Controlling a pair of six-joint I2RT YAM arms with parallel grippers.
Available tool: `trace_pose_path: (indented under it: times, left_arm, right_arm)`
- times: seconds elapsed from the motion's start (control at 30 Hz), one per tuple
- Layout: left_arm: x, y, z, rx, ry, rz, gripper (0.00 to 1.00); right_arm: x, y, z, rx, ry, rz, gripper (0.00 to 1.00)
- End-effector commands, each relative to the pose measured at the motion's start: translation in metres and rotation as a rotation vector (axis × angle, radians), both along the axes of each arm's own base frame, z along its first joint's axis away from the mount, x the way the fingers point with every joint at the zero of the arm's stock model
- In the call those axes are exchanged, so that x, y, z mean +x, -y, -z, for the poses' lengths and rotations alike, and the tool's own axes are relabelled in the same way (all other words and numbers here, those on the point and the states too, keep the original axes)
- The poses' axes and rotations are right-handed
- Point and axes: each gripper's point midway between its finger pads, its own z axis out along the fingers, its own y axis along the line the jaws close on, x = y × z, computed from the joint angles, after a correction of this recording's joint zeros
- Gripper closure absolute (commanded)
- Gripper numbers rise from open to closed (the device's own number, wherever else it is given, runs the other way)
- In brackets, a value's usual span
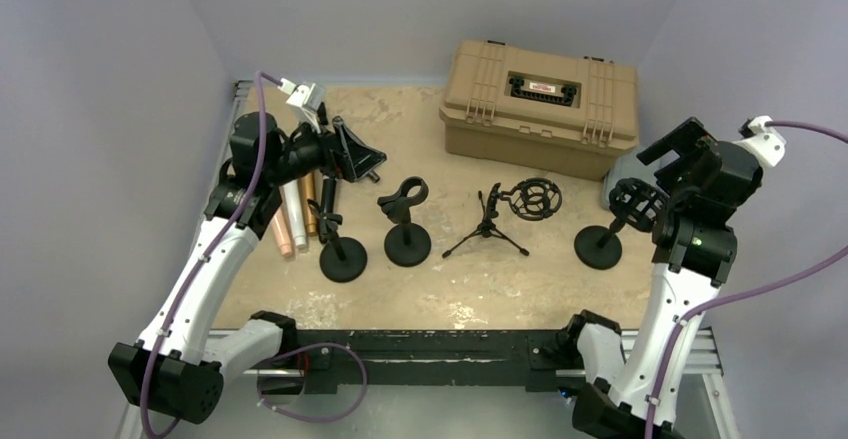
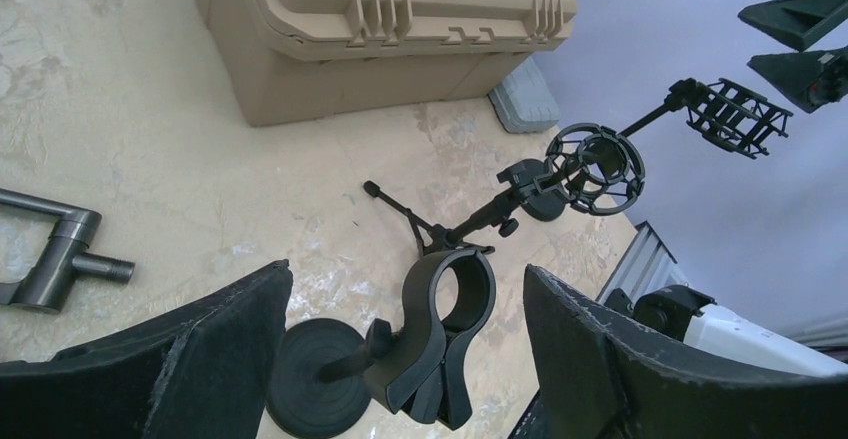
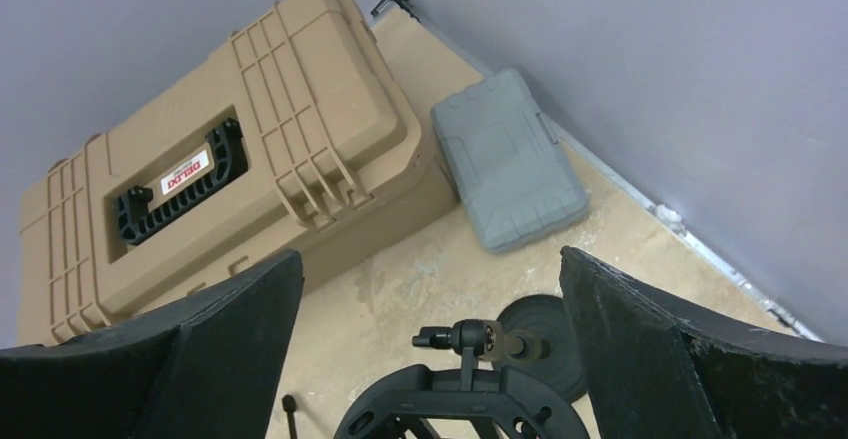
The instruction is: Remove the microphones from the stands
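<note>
**End stage, the microphone already off its stand.** The left gripper (image 1: 362, 157) hangs over the back-left of the table (image 1: 450, 294), jaws spread and empty; its wrist view looks down between the two pads onto a clip stand (image 2: 440, 329) whose clip holds nothing. The right gripper (image 3: 430, 254) hovers above the right-hand stand (image 1: 598, 247), jaws likewise spread and empty; the wire cage on that stand looks vacant, as does the cage on the tripod stand (image 1: 487, 227).

The microphone (image 1: 328, 204) is judged to be the dark slim tube lying loose behind the left-hand stand (image 1: 343, 258), just beside three loose tubes (image 1: 297, 214) lying on the table by the left arm; the top view is too coarse to make this certain. A tan case (image 1: 540, 99) and a grey box (image 3: 508, 159) sit at the back, well apart from the work.

Step in hand: keeping the empty grippers clear, with the microphone off its stand. Next move, as judged: both arms need only stay clear; no tube is left in a clip to draw out.
</note>
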Motion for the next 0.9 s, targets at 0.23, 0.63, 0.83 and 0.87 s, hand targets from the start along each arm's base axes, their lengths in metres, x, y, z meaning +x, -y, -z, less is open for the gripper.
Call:
trace_pose_path:
  times: [0.23, 0.63, 0.83, 0.87]
  left_arm:
    - [-0.009, 0.013, -0.006, 0.009, 0.053, 0.057, 0.17]
    - [-0.012, 0.017, -0.004, 0.015, 0.046, 0.074, 0.17]
    - [-0.018, 0.022, -0.008, 0.021, 0.058, 0.101, 0.17]
    - [-0.021, 0.024, -0.009, 0.024, 0.064, 0.111, 0.17]
  right_arm:
    - [0.021, 0.003, 0.031, 0.13, 0.045, 0.027, 0.02]
    - [0.037, -0.03, 0.056, 0.24, -0.074, -0.183, 0.04]
    - [0.032, -0.029, 0.037, 0.233, -0.003, -0.147, 0.02]
    - [0.03, -0.025, 0.03, 0.215, 0.005, -0.124, 0.01]
